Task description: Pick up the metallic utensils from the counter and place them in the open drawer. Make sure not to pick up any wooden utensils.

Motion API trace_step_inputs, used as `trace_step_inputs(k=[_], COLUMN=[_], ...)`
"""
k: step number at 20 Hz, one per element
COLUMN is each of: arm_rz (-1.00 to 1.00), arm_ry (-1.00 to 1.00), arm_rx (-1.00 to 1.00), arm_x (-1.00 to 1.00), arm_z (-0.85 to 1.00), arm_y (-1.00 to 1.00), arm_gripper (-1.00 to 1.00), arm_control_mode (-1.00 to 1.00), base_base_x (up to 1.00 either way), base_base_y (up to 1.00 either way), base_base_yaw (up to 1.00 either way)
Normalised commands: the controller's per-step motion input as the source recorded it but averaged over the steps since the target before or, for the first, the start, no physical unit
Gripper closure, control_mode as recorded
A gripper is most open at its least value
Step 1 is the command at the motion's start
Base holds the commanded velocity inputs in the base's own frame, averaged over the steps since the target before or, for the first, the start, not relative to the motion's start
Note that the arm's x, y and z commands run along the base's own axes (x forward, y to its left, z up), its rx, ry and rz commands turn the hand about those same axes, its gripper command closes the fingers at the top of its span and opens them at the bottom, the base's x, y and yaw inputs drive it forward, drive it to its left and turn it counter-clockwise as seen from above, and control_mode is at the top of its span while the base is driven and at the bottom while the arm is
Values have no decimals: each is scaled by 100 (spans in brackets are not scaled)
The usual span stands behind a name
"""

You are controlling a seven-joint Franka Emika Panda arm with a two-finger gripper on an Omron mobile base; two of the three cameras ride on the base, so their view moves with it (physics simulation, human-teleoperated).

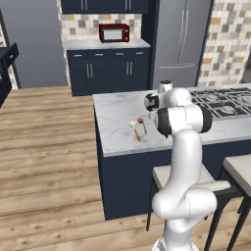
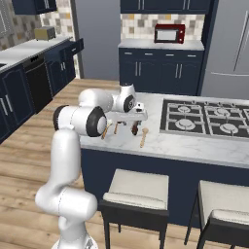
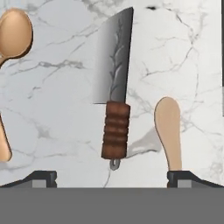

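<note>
Cleaver [image 3: 114, 87] and wooden spoons [image 3: 168, 127] lie on the counter [image 3: 192, 61].

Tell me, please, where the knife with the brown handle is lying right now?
In the hand view the knife lies flat on the marble counter, centred between the open gripper's fingertips, with one wooden spoon on its left and another on its right.

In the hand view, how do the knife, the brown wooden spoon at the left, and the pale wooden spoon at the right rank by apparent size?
1. Knife, clearly largest.
2 and 3. Brown wooden spoon and pale wooden spoon: unsure, since the picture's edge or a fingertip cuts both off.
</note>
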Motion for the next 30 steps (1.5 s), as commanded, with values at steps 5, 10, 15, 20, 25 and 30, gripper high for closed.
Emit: trace_step_inputs(k=[5, 10, 15, 20, 25, 30], arm_rz=[-1, 0, 0, 0, 0, 0], arm_ry=[2, 9, 11, 10, 6, 1], arm_rx=[0, 0, 0, 0, 0, 0], arm_x=[43, 7, -3, 0, 0, 0], arm_z=[-26, -23, -18, -22, -16, -10], arm_y=[-6, 0, 0, 0, 0, 0], arm_gripper=[-100, -100, -100, -100, -100, -100], arm_control_mode=[-100, -100, -100, -100, -100, -100], base_base_x=[0, 0, 0, 0, 0, 0], base_base_y=[0, 0, 0, 0, 0, 0], base_base_yaw=[0, 0, 0, 0, 0, 0])
